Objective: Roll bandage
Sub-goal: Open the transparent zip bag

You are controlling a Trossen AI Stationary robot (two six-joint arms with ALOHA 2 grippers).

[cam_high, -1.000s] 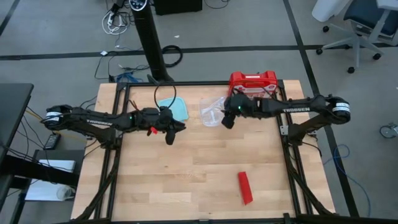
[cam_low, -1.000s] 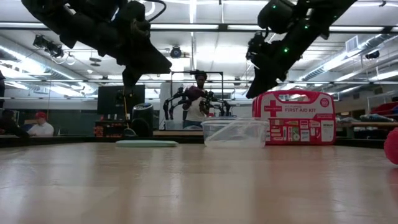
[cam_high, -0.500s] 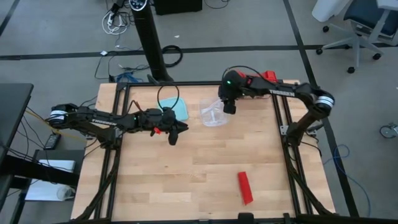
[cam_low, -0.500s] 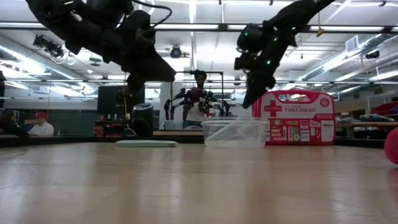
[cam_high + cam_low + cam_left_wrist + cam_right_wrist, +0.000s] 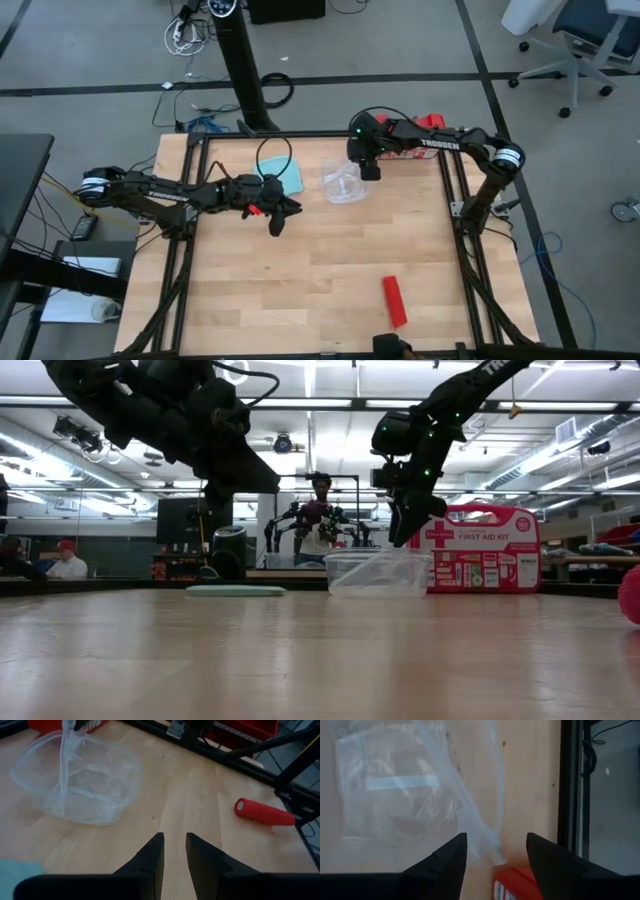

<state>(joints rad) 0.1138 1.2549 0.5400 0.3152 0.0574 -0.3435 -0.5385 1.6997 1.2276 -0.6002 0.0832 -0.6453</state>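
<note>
High view: the right end effector (image 5: 366,171) hangs over the far rim of the clear tub (image 5: 343,184), with the red case (image 5: 424,126) mostly hidden under its arm. The left end effector (image 5: 277,224) waits over bare bench (image 5: 300,290), beside the teal lid (image 5: 283,176). The bandage (image 5: 394,301) lies well apart from both, toward the bench's near edge and nearer the right arm's side; neither is placed to reach it yet.

Low view: the right end effector (image 5: 398,532) hovers just above the tub (image 5: 378,572), clear of it. The tub looks empty. The bandage (image 5: 630,594) shows only as a red edge.

Left wrist view: the fingers (image 5: 151,857) stand narrowly apart, holding nothing. Ahead lie the empty tub (image 5: 75,779) and, farther off, the bandage (image 5: 264,812), a rolled cylinder.

Right wrist view: the fingers (image 5: 448,858) are half open and empty, straddling the tub's rim (image 5: 490,835), probably to grip the tub. A corner of the case (image 5: 517,882) sits between them
</note>
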